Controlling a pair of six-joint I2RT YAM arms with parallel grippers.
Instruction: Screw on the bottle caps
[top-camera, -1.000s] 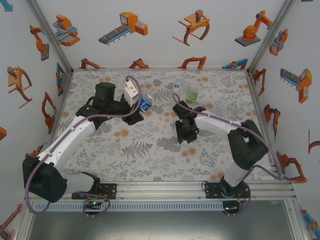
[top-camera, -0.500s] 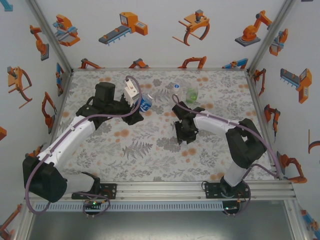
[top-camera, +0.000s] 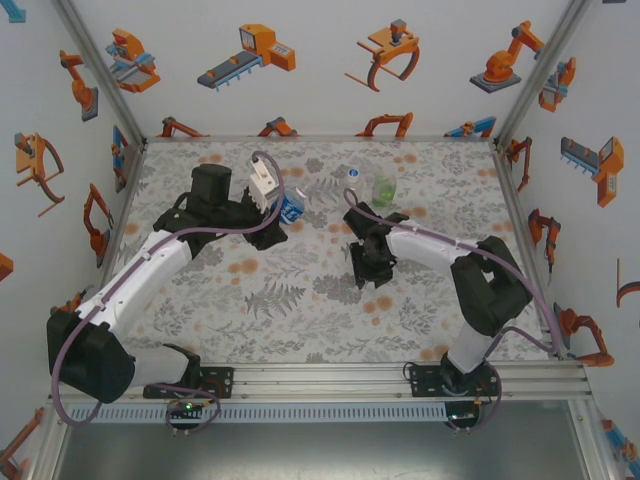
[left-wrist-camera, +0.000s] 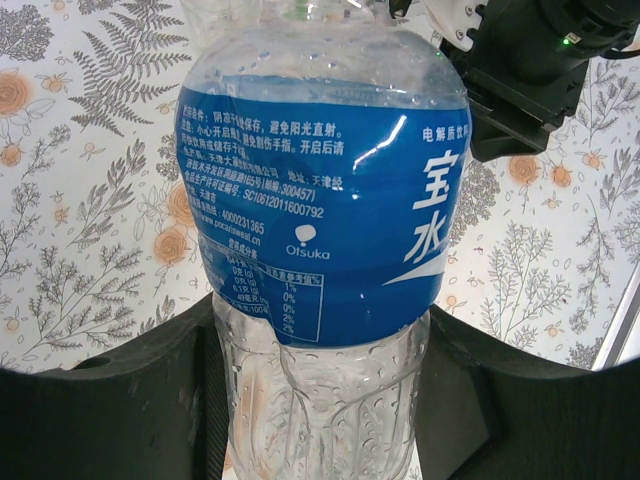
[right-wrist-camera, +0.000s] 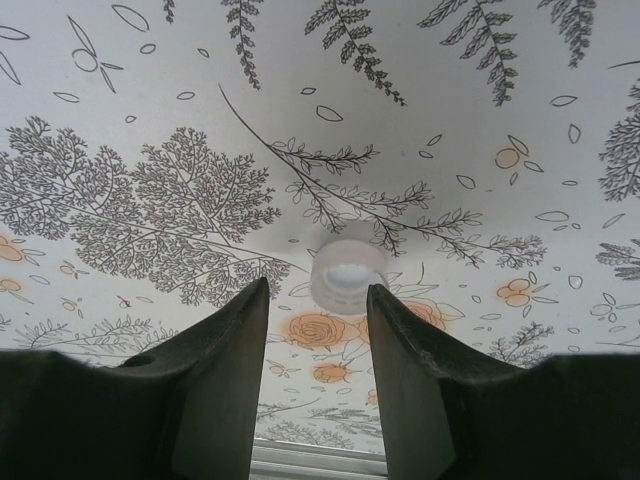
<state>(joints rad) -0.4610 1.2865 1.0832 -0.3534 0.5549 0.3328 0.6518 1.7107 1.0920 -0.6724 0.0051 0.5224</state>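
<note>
Between the fingers of the left gripper (left-wrist-camera: 320, 400) stands the blue-labelled bottle (left-wrist-camera: 320, 200), clenched low on its clear body, the label rising above the fingertips. The right gripper (right-wrist-camera: 317, 290) hangs with its fingers parted and nothing between them. Just beyond their tips a white bottle cap (right-wrist-camera: 348, 272) lies on the floral table (right-wrist-camera: 150, 150), nearer one finger. Farther beyond them the green bottle (top-camera: 384, 188) stands upright.
</note>
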